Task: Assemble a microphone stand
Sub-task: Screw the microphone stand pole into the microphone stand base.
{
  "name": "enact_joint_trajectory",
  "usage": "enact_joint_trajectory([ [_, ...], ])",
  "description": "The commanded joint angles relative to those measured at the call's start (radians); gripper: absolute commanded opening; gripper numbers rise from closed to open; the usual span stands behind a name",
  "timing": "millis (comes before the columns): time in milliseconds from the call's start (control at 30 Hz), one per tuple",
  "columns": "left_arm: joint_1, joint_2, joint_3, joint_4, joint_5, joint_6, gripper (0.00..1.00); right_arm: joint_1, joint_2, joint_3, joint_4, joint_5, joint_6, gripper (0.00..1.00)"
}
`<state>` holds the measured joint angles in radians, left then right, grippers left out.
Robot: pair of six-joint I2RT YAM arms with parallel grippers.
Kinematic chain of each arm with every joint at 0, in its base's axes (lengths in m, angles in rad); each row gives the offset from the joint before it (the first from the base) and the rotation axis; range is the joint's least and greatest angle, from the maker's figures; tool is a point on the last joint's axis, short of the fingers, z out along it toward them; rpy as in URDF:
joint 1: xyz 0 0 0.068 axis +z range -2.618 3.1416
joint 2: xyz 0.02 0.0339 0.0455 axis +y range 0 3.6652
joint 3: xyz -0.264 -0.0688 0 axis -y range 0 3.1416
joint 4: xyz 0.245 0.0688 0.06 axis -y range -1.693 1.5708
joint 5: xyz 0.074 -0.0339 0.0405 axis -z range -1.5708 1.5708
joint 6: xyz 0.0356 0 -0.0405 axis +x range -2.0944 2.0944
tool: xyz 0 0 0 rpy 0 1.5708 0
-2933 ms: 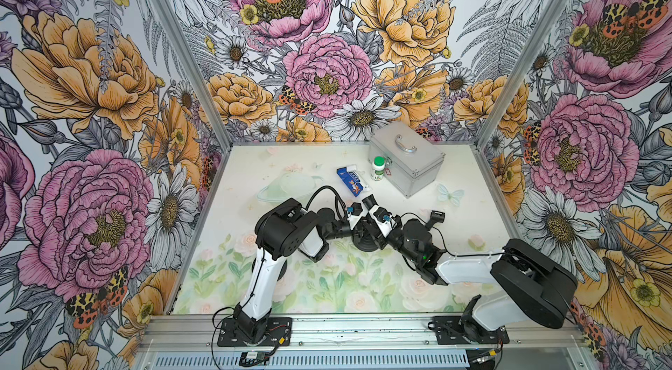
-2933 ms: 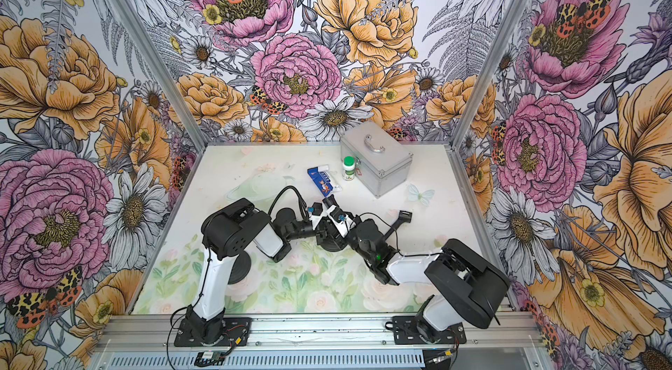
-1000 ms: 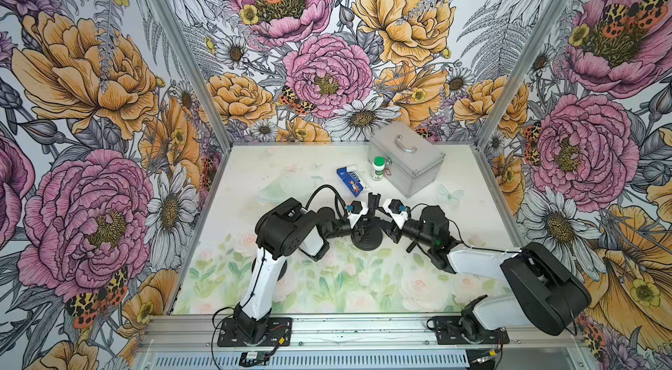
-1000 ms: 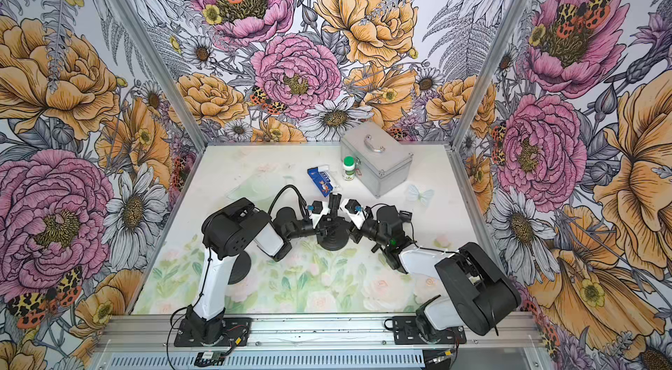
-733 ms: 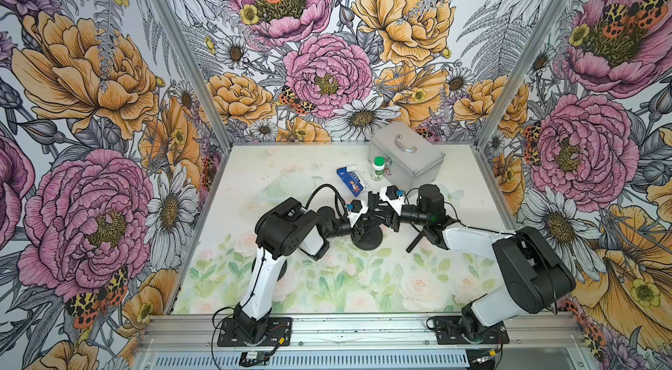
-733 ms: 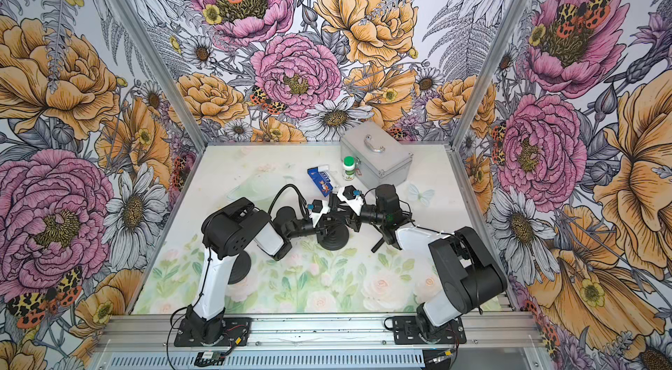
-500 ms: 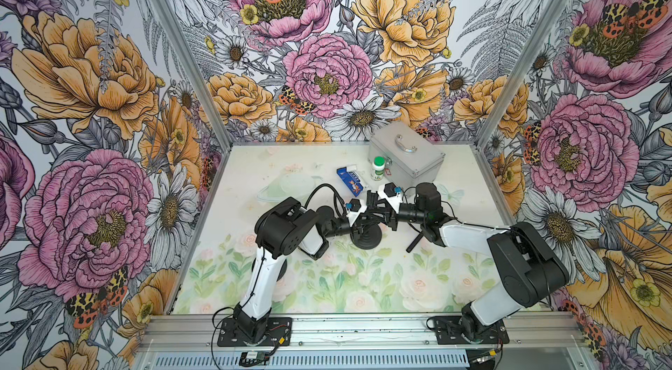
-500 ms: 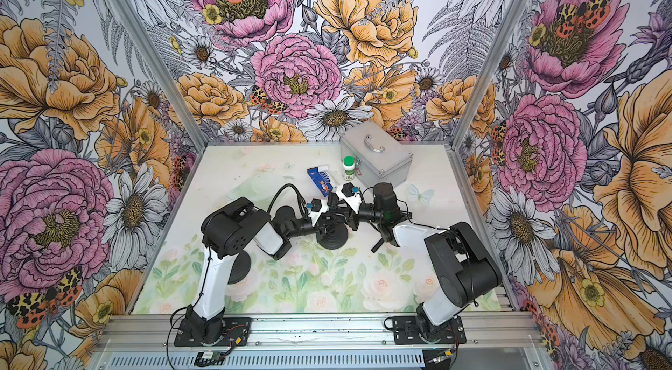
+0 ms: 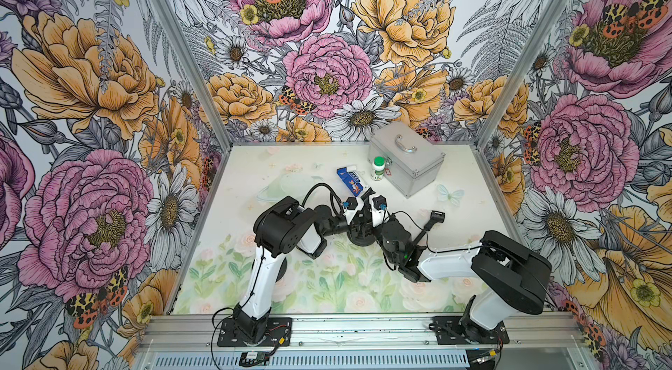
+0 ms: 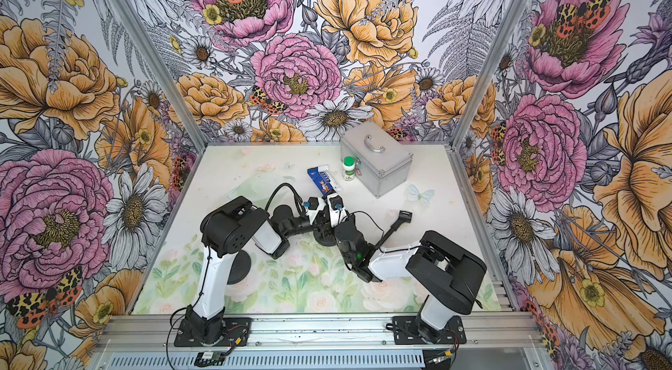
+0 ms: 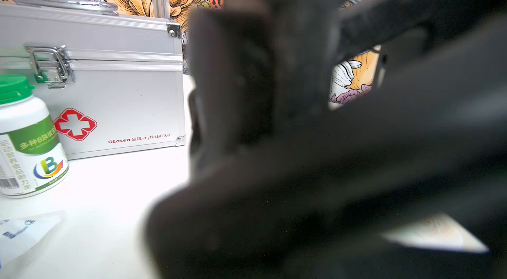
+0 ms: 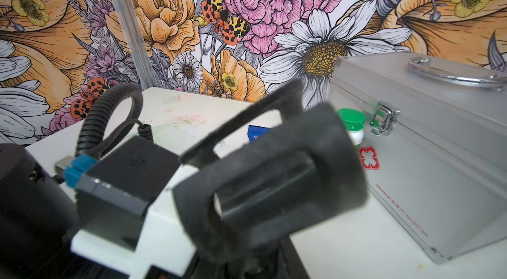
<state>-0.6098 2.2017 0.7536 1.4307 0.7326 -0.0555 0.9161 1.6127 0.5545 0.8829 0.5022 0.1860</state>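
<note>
The stand's round black base (image 9: 363,241) (image 10: 325,239) sits mid-table with a short black post rising from it. From the left, my left gripper (image 9: 358,224) (image 10: 318,222) is shut on that post. My right gripper (image 9: 368,224) (image 10: 327,222) comes in from the front right and is closed on the same post. A black arm with a clip (image 9: 431,224) (image 10: 398,222) lies on the table to the right, partly behind my right arm. Blurred dark parts fill much of both wrist views, so the contact itself is hidden there.
A silver first-aid case (image 9: 407,157) (image 11: 109,85) (image 12: 439,140) stands at the back right. In front of it are a green-capped white bottle (image 9: 378,168) (image 11: 27,140) and a blue box (image 9: 351,182). Both arms crowd the middle.
My right gripper swung round the post toward the back, then returned to the front right, and its jaws closed. The left gripper and the base stayed put.
</note>
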Motion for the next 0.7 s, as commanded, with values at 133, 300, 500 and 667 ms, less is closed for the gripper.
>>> enact_joint_trajectory([
  [133,-0.031,0.003,0.005,-0.019,0.025,-0.022,0.14,-0.176,-0.097,-0.071,-0.131,-0.722,-0.241,0.4],
  [300,-0.03,0.006,0.007,-0.019,0.026,-0.023,0.14,-0.354,-0.178,-0.043,-0.326,-1.125,-0.29,0.45],
  [500,-0.03,0.007,0.008,-0.019,0.028,-0.023,0.14,-0.507,-0.159,0.049,-0.47,-1.316,-0.353,0.45],
  [667,-0.031,0.009,0.01,-0.019,0.03,-0.024,0.14,-0.539,-0.063,0.167,-0.504,-1.428,-0.349,0.42],
])
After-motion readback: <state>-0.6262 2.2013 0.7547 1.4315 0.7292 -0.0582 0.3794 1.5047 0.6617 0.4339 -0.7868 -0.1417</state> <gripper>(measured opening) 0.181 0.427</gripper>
